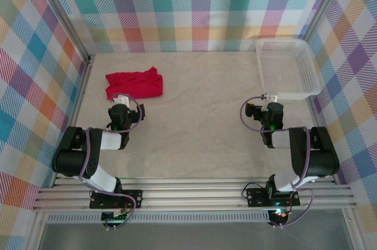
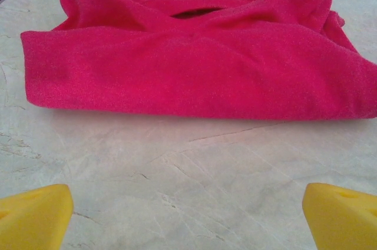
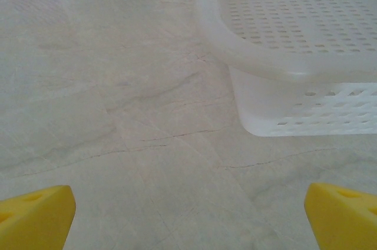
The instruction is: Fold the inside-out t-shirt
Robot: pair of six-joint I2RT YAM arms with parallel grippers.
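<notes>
One mesh basket (image 1: 282, 40), red t-shirt (image 1: 134, 83) well apart

You'll find the white mesh basket (image 3: 265, 102) just ahead of the right gripper (image 3: 188, 217), offset to its right, standing upright on the pale marbled table (image 3: 118, 114). Beyond both rises the plaid wall (image 1: 194, 8).

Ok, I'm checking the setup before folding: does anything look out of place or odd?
Only the t-shirt: it lies bunched in an uneven, creased bundle at far left of the table, not spread flat. The basket sits upright at far right; nothing looks spilled or damaged.
</notes>
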